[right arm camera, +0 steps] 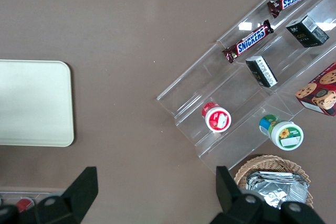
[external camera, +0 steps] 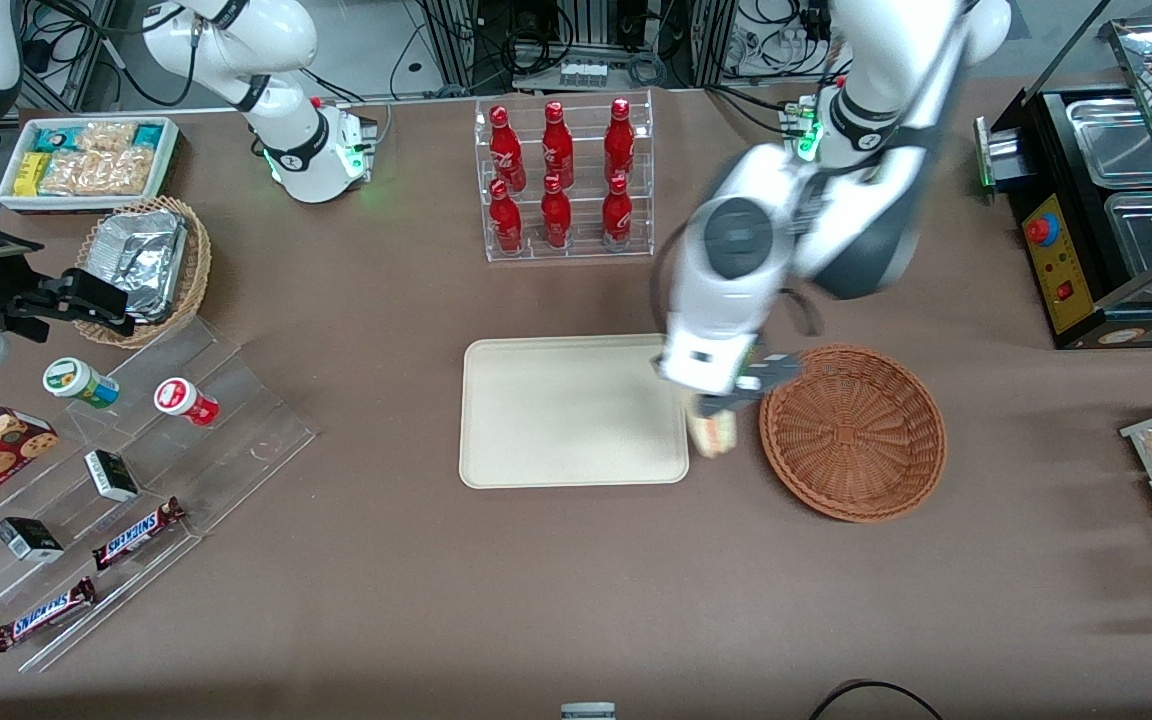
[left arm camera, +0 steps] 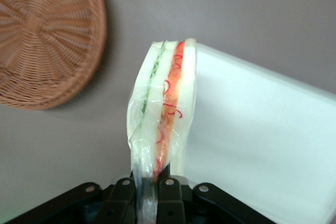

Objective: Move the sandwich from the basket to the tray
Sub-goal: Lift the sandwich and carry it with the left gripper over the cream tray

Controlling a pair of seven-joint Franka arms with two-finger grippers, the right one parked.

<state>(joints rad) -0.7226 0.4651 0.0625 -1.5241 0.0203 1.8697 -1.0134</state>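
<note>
**Sandwich held by its wrap, over the gap by the tray**

Sandwich first: the small three-cornered sandwich (left arm camera: pixel 164 111) of pale bread, with red, orange and green layers inside, hangs in the air in a thin clear wrap. The black two-finger gripper (left arm camera: pixel 148 192) of the working arm has its fingers (left arm camera: pixel 169 195) pressed close together on the bottom edge of the wrap and bread. The sandwich sits over the brown table, between the two big things, just at the tray's edge.

It looks light and soft. The bread would squash if pinched hard, and the clear wrap looks slippery, so it could slide out. The stiff crust edge seems the best place to hold it, gently.

Beside it lies the flat cream tray (external camera: pixel 556 415) with round corners, bare on top. Near the other side sits the wide round red-brown wicker basket (external camera: pixel 851 435), with nothing in it.
</note>
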